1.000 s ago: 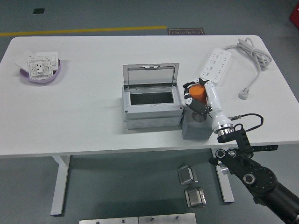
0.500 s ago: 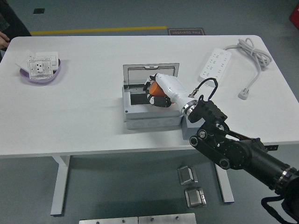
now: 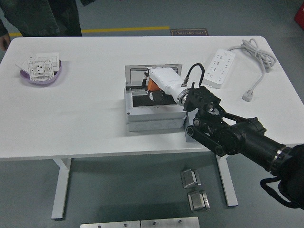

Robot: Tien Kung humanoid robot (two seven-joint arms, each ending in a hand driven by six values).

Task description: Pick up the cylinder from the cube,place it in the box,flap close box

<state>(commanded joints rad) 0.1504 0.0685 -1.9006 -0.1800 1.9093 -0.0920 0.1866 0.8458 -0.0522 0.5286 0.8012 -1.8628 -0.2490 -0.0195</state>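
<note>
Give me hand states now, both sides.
Right hand: closed on the orange cylinder, over the open box.
Left hand: not in view.

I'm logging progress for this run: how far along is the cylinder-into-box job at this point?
Done: the orange cylinder is off the cube and carried over the grey box. In hand: the right hand grips it above the box's open cavity, not released. Left: drop it in, then flap shut the lid, which stands upright at the back. The cube is hidden behind the arm.

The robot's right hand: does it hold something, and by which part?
The right hand grips the orange cylinder around its side, over the open grey box.
</note>
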